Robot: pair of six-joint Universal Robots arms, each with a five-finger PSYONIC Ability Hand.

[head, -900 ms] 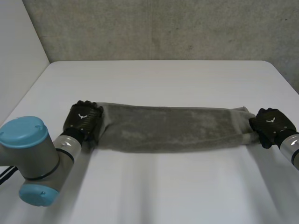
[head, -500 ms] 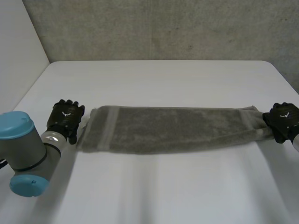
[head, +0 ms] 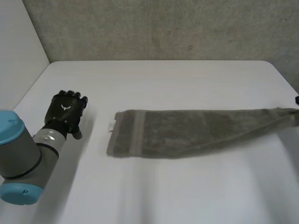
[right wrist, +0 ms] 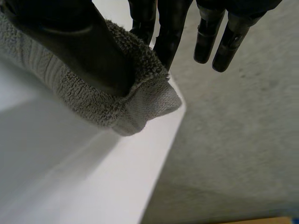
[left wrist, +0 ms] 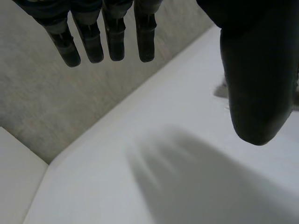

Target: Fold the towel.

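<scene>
The grey-green towel (head: 196,130) lies folded into a long narrow strip across the white table (head: 163,79); its left end sits near the middle, its right end reaches the table's right side. My left hand (head: 65,111) hovers over bare table well left of the towel's left end. In the left wrist view its fingers (left wrist: 110,39) hang straight and hold nothing. My right hand (right wrist: 79,42) pinches the towel's right end (right wrist: 140,102) between thumb and fingers, right at the table's right edge.
A grey concrete wall (head: 163,28) runs behind the table. The table's right edge (right wrist: 174,135) lies directly under the held towel end, with grey floor beyond it. Bare table surrounds my left hand.
My left hand let go of the towel's left end and moved off to the left. My right hand dragged the towel rightwards, so the strip shifted towards the table's right edge.
</scene>
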